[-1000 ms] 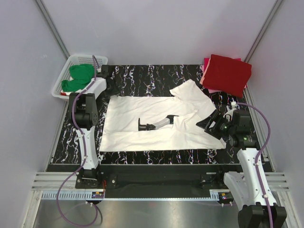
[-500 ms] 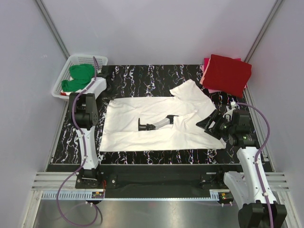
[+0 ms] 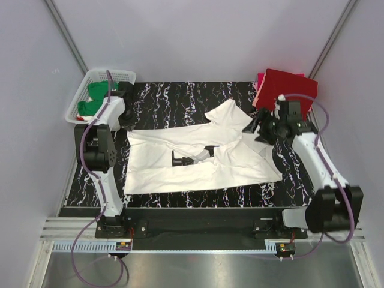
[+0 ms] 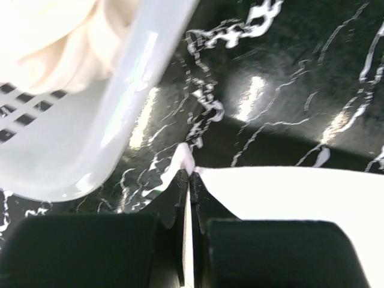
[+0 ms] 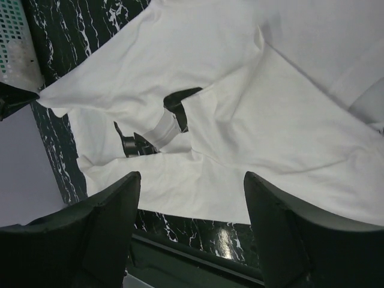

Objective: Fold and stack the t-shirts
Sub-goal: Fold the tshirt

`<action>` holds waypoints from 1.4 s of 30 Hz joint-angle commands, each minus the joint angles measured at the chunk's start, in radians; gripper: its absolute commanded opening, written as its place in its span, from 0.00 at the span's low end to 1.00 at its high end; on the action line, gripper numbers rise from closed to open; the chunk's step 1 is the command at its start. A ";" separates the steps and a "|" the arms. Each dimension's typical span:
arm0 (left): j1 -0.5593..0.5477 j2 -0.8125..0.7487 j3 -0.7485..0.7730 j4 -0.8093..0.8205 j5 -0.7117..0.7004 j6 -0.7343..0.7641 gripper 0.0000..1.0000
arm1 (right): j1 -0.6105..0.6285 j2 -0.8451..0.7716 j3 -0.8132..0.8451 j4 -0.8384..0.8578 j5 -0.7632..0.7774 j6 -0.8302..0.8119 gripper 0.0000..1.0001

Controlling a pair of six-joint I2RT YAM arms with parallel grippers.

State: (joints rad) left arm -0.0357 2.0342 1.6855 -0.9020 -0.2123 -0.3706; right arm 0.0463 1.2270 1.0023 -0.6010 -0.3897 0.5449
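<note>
A white t-shirt (image 3: pixel 198 162) with a black robot-arm print (image 3: pixel 191 157) lies spread on the black marbled table, wrinkled, with one sleeve lying toward the back. My left gripper (image 3: pixel 127 125) is shut on its far-left corner; the left wrist view shows the jaws (image 4: pixel 189 175) pinching the white cloth edge (image 4: pixel 288 192). My right gripper (image 3: pixel 252 128) hangs open and empty above the shirt's right part; in the right wrist view the gripper (image 5: pixel 192 207) has its jaws wide apart over the shirt (image 5: pixel 252 120) and the print (image 5: pixel 153 131). A folded red t-shirt (image 3: pixel 289 93) lies on a pink one (image 3: pixel 259 81) at the back right.
A white lattice basket (image 3: pixel 84 90) at the back left holds a green t-shirt (image 3: pixel 99 93); its rim (image 4: pixel 120 120) is close to my left gripper. Grey walls close in on both sides. The table's front edge (image 5: pixel 198 252) runs below the shirt's hem.
My right arm has risen and swung from the shirt's near-right side toward the back, open. My left gripper has shut on the corner and risen a little, and the shirt has moved and wrinkled.
</note>
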 commanded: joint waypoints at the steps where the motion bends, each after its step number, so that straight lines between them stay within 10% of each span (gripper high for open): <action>1: 0.011 -0.042 -0.035 -0.015 0.007 0.004 0.03 | 0.053 0.182 0.264 0.006 0.115 -0.080 0.77; 17: 0.000 -0.103 -0.083 0.015 0.169 0.010 0.05 | 0.073 1.426 1.723 -0.224 0.132 -0.240 0.75; 42: -0.023 -0.126 -0.079 0.011 0.206 0.012 0.05 | 0.096 1.614 1.672 -0.039 0.069 -0.223 0.52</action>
State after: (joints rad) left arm -0.0551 1.9667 1.6089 -0.9035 -0.0277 -0.3691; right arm 0.1181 2.8269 2.6926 -0.6132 -0.2863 0.3267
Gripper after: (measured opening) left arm 0.049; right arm 0.524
